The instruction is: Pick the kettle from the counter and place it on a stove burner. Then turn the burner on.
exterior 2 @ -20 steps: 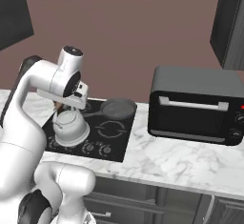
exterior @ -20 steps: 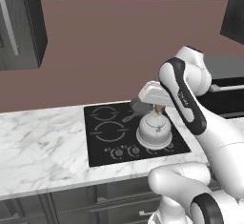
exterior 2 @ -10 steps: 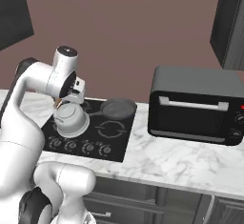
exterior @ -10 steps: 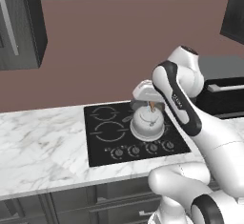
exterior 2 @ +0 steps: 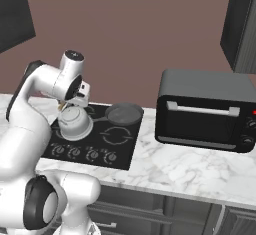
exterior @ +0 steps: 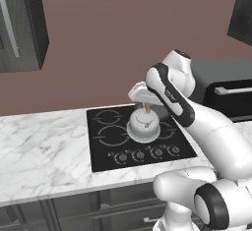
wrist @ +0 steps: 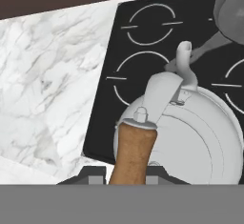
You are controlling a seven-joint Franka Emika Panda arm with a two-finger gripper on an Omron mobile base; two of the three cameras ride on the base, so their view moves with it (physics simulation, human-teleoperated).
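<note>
Currently the carry step is in hand: the gripper [exterior: 146, 106] holds the kettle [exterior: 143, 125] by its tan stem [wrist: 132, 151], jaws closed on it, above the black cooktop [exterior: 103, 158]. The kettle hangs just right of the stove burner [exterior: 112, 134], the largest ring. Judgement: the next move calls for a short leftward shift, lowering, release, then turning a knob [exterior: 122, 157].

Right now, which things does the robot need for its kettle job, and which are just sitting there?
Needed: the kettle in the gripper, the stove burner, the knobs.

Just sitting there: the frying pan, the toaster oven.
</note>
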